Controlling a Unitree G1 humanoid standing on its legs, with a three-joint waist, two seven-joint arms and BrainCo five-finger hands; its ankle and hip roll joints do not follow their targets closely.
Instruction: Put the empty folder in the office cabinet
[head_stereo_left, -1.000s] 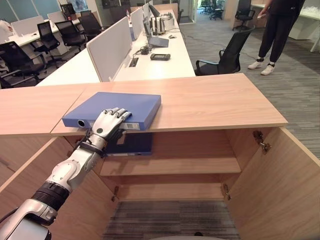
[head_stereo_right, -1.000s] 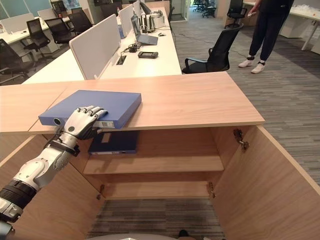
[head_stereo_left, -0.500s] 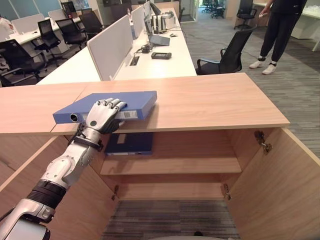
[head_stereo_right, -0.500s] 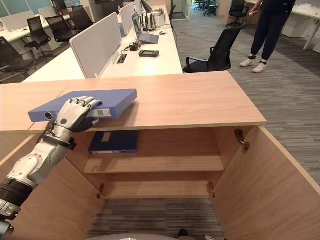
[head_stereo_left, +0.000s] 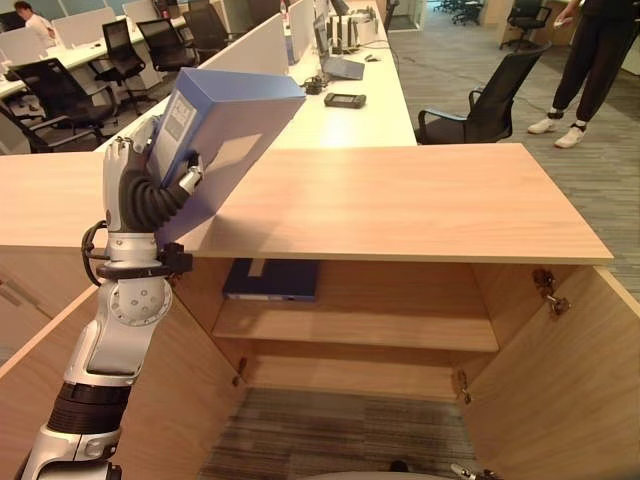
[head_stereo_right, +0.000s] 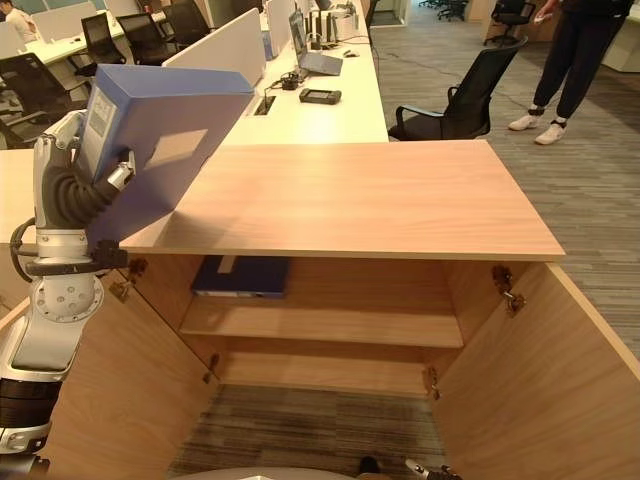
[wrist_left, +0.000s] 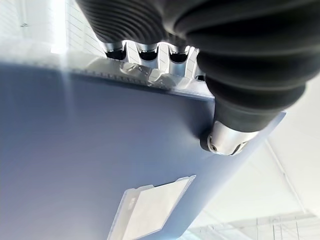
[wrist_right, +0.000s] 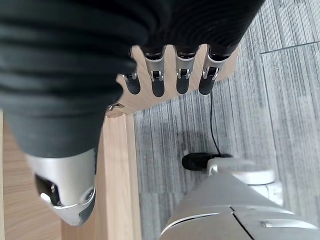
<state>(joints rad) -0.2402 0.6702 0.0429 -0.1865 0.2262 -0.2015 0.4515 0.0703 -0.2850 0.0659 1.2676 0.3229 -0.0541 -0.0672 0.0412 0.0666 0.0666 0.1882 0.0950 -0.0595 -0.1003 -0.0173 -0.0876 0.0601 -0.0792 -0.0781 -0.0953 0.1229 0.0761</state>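
The left hand (head_stereo_left: 140, 195) gripped the blue folder (head_stereo_left: 225, 125), fingers and thumb pinching its spine, tilted up at upper left. It looked mid-carry; next it needed lowering onto the cabinet shelf (head_stereo_left: 400, 330)

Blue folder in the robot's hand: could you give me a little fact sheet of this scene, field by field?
held item: blue box-shaped folder, tilted up, lower edge at the cabinet top
holder: left hand, curled round its spine end
right hand: relaxed, holding nothing
wooden office cabinet: doors open
upper shelf: second dark blue folder lying flat
background: person standing, black office chair
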